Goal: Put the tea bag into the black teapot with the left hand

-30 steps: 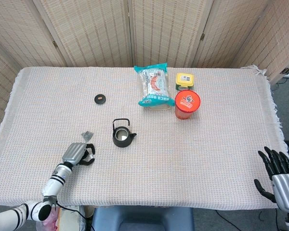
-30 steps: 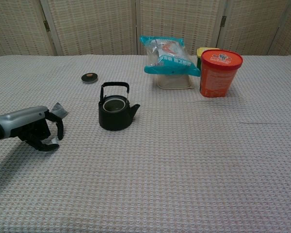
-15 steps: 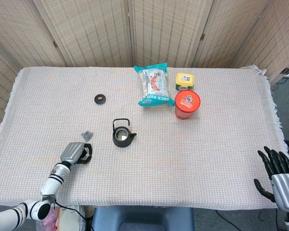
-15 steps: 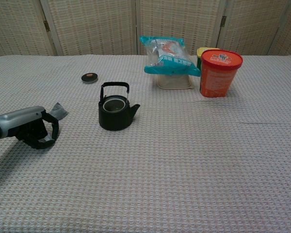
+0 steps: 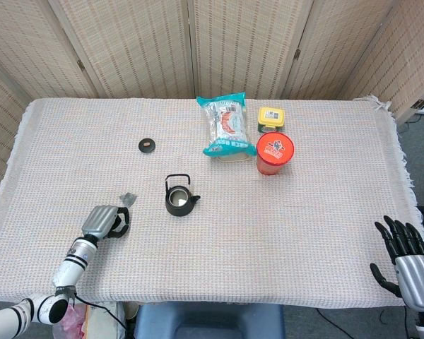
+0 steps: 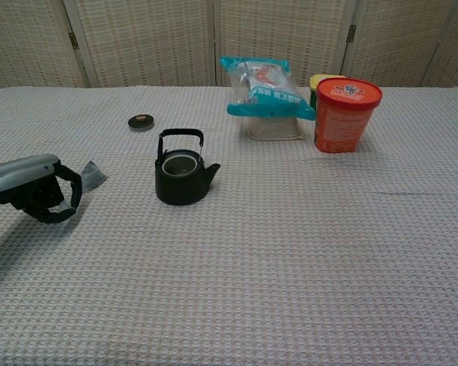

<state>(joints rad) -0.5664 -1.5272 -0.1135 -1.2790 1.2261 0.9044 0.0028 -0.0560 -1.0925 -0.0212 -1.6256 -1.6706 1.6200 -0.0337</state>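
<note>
The black teapot (image 5: 179, 198) (image 6: 182, 179) stands lidless and upright near the table's middle-left. A small grey tea bag (image 5: 128, 198) (image 6: 93, 174) lies on the cloth to its left. My left hand (image 5: 104, 221) (image 6: 34, 189) hovers low just left of and nearer than the tea bag. Its fingers are curled in and hold the tea bag's tag, and their tips are close beside the bag. My right hand (image 5: 403, 253) hangs off the table's near right corner with fingers spread and nothing in it. The chest view does not show it.
The teapot's round lid (image 5: 148, 145) (image 6: 141, 121) lies behind the pot to the left. At the back stand a teal snack bag (image 5: 227, 126) on a clear box, a red tub (image 5: 274, 152) (image 6: 346, 114) and a yellow-lidded jar (image 5: 271, 116).
My left hand has drawn back to the left, away from the teapot, and its fingers have curled in tighter. The tea bag and the right hand stay put.
</note>
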